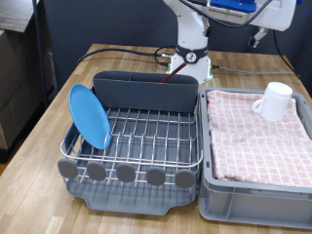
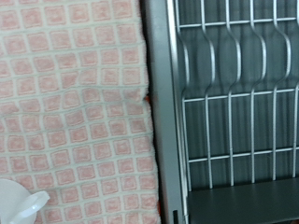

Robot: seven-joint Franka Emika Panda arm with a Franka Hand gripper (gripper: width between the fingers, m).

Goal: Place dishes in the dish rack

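- The blue plate (image 1: 90, 115) is already leaning in the dish rack (image 1: 146, 136), at its left end.
- The white mug (image 1: 274, 100) is sitting on the pink cloth (image 1: 255, 136) in the crate on the right.
- The tool has nothing in its grip; whether it is open or closed cannot be told.
- The mug is best being gripped by its rim, straight down.

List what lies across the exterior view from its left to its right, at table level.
Light-blue plate standing in the dish rack → the rack's dark grey caddy → grey crate lined with pink checked cloth → white mug on that cloth. The end effector is above the table, at the upper right.
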